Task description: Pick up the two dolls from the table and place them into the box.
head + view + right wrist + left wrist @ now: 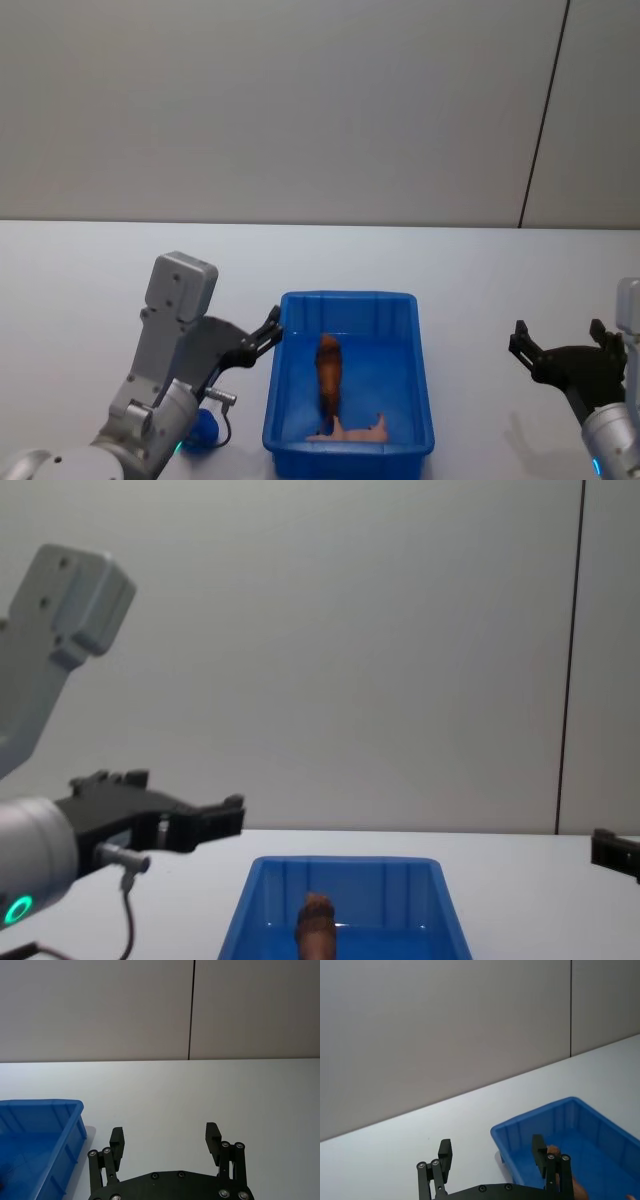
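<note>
Up at the back, a plain grey wall [300, 100] with one dark vertical seam takes up the far half of the scene. Under it is the white table [480, 270], flat, with a blue object on it left of the box, by the left arm.

Next biggest is the blue box [348, 297], sitting near the middle of the table toward the near edge, long side running near to far. You can see its thick rim from the left wrist camera [535, 1116], the right wrist camera [45, 1105] and the chest camera [345, 862] too.

Then the arms. The left gripper [274, 330] hangs just left of the box's far-left corner, above the table. Its fingers are spread wide apart with nothing between them, which is pretty obvious from its own wrist camera [491, 1146]. From the chest it juts out sideways toward the box [225, 820].

The right gripper [558, 340] is well off to the right of the box, over bare table, also spread open and empty [165, 1133].

Both dolls are inside the box. The shaggy brown doll [329, 372] lies along the middle of the floor, and the chest camera catches its top end [317, 920]. The pale pink doll [352, 432] lies flat against the near wall, and the brown one's near end looks like it touches it.
</note>
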